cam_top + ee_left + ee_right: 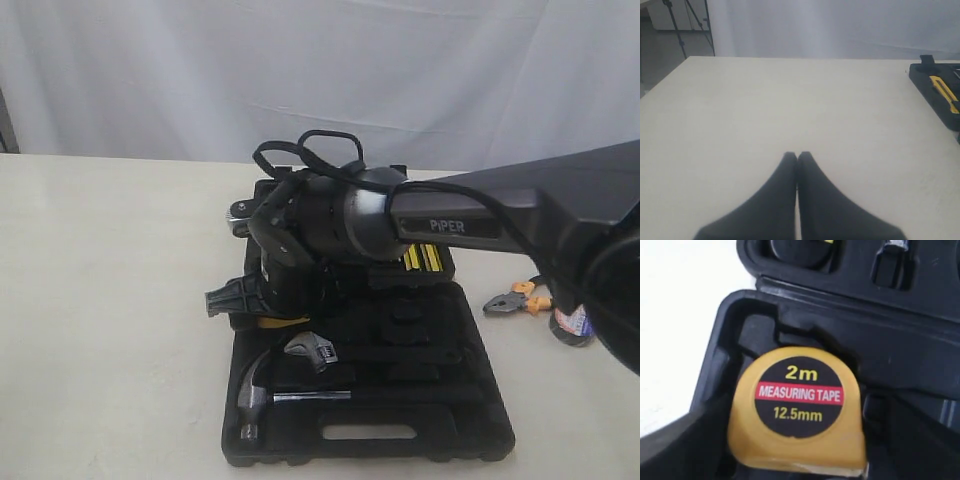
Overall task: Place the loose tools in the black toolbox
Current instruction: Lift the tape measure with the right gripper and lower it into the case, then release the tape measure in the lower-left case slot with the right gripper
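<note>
The black toolbox [470, 425] lies open on the table. My right gripper [250, 300] reaches across to its left side and stands open. In the right wrist view the yellow tape measure [797, 405] rests in a recess of the toolbox [920, 355], between the spread fingers of the right gripper [800, 462]. A sliver of the tape measure [281, 322] shows under the wrist. The orange-handled pliers [520, 298] and the tape roll [570, 326] lie on the table to the right, the roll partly behind the arm. The utility knife [944, 92] sits in the toolbox [932, 80]. My left gripper [797, 156] is shut and empty over bare table.
A steel hammer [255, 395] and an adjustable wrench [311, 351] lie in the near half of the case. Yellow-black screwdrivers [422, 258] sit in the far half. The right arm [520, 215] spans the case from the right. A white curtain hangs behind the table.
</note>
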You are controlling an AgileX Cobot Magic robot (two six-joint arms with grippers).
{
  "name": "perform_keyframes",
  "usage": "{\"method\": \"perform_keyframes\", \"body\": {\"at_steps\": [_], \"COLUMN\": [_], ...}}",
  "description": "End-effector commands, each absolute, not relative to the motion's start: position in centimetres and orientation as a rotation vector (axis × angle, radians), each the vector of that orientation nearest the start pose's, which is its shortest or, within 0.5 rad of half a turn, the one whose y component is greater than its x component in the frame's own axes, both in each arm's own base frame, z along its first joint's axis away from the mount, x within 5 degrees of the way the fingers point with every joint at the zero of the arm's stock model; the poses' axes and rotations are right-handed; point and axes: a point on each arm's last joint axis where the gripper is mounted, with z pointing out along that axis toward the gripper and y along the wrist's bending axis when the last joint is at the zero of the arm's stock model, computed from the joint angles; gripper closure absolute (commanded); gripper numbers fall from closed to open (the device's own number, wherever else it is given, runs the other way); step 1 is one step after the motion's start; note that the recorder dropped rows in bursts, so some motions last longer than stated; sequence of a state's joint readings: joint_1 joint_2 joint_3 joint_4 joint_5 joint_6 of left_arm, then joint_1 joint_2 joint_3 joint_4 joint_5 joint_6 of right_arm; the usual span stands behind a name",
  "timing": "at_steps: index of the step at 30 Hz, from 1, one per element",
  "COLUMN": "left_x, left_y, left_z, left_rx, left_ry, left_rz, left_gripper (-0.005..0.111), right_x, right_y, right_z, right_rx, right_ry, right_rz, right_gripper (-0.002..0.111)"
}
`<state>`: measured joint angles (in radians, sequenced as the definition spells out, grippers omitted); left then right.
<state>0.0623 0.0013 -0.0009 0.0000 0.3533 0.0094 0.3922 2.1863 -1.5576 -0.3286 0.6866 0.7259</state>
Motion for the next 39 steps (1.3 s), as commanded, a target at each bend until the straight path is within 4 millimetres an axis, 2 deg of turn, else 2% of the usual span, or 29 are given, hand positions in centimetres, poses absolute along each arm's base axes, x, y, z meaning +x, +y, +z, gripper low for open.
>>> {"method": "perform_keyframes", "body": {"at_steps": [1, 6, 9, 11, 14, 15, 16, 20, 24, 26, 29, 36, 39], "left_x": [5.3, 5.3, 5.3, 5.3, 5.3, 5.3, 5.3, 5.3, 5.3, 5.3, 5.3, 5.3, 5.3], "left_y": [0.3, 0.3, 0.3, 0.3, 0.3, 0.3, 0.3, 0.3, 0.3, 0.3, 0.3, 0.3, 0.3], "left_z": [18.2, 18.2, 18.2, 18.2, 18.2, 18.2, 18.2, 18.2, 18.2, 18.2, 18.2, 18.2, 18.2], "left_rx": [-0.046, -0.046, -0.046, -0.046, -0.046, -0.046, -0.046, -0.046, -0.046, -0.046, -0.046, -0.046, -0.046], "left_ry": [1.826, 1.826, 1.826, 1.826, 1.826, 1.826, 1.826, 1.826, 1.826, 1.826, 1.826, 1.826, 1.826], "left_rz": [0.046, 0.046, 0.046, 0.046, 0.046, 0.046, 0.046, 0.046, 0.046, 0.046, 0.046, 0.046, 0.046], "left_gripper": [0.107, 0.107, 0.107, 0.107, 0.107, 0.107, 0.107, 0.107, 0.107, 0.107, 0.107, 0.107, 0.107], "right_x": [42.2, 41.5, 41.3, 41.3, 41.4, 41.5, 41.6, 42.0, 42.1, 42.2, 42.5, 42.0, 41.8], "right_y": [15.7, 15.1, 15.0, 15.0, 15.1, 15.2, 15.3, 15.6, 16.2, 16.3, 16.5, 15.8, 15.5], "right_z": [17.1, 20.3, 21.0, 21.0, 20.6, 20.3, 20.0, 17.8, 14.1, 13.3, 14.0, 19.0, 20.6], "right_rx": [0.113, 0.069, 0.069, 0.069, 0.058, 0.054, 0.058, 0.056, 0.022, -0.010, -0.008, -0.041, -0.021], "right_ry": [2.653, 2.619, 2.611, 2.613, 2.619, 2.617, 2.621, 2.661, 2.751, 2.758, 2.713, 2.620, 2.578], "right_rz": [-0.025, -0.057, -0.056, -0.058, -0.062, -0.057, -0.046, -0.046, -0.020, -0.013, 0.024, -0.015, -0.030], "right_gripper": [0.031, 0.031, 0.036, 0.049, 0.086, 0.104, 0.108, 0.108, 0.108, 0.108, 0.108, 0.108, 0.108]}}
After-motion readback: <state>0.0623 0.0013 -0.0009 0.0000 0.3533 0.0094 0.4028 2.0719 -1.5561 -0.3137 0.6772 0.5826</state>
